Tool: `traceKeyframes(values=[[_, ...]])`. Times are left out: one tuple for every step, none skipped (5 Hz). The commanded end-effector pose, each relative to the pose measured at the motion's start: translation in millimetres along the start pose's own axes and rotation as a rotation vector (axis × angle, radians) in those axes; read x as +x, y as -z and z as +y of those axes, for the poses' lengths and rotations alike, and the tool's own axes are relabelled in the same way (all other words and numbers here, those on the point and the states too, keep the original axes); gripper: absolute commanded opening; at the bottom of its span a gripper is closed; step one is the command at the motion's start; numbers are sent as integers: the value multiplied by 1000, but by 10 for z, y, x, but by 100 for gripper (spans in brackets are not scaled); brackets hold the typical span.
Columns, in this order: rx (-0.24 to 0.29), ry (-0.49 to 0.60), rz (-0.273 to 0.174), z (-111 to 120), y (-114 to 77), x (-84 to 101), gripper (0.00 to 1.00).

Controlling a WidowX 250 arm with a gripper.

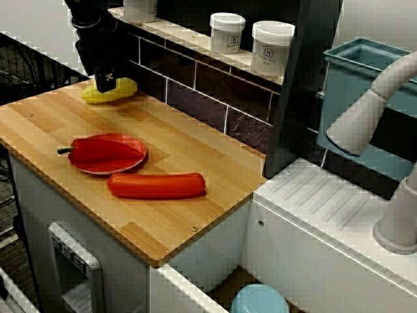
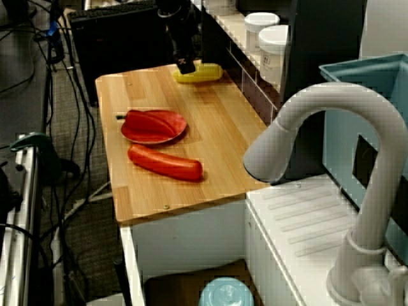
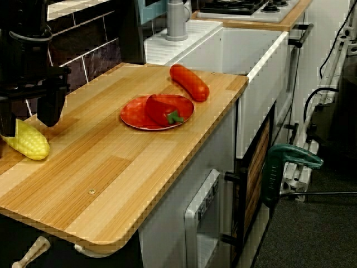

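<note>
The gripper (image 3: 28,126) hangs with its jaws apart on either side of the corn (image 3: 27,143), which lies not yet gripped or lifted at the back corner of the counter (image 3: 111,178), well apart from the pepper (image 3: 163,109) on its plate (image 3: 131,118).

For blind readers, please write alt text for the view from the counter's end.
A tool hangs open over a yellow corn cob on a wooden counter; farther back, a red pepper lies on a red plate beside a sausage.
</note>
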State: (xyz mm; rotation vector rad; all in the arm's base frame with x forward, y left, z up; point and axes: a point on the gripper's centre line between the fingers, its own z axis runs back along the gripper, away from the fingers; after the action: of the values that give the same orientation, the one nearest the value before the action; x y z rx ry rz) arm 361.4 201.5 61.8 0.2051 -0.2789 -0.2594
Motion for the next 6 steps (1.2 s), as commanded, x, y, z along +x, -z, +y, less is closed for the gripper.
traceKeyframes(values=[[49, -3, -13, 83, 6, 41, 100], [56, -7, -6, 83, 61, 48, 100], [43, -3, 8, 85, 94, 38, 0], [23, -9, 18, 121, 60, 9, 0], [4, -15, 17, 164, -13, -46, 0], [-5, -20, 24, 195, -42, -136, 0]])
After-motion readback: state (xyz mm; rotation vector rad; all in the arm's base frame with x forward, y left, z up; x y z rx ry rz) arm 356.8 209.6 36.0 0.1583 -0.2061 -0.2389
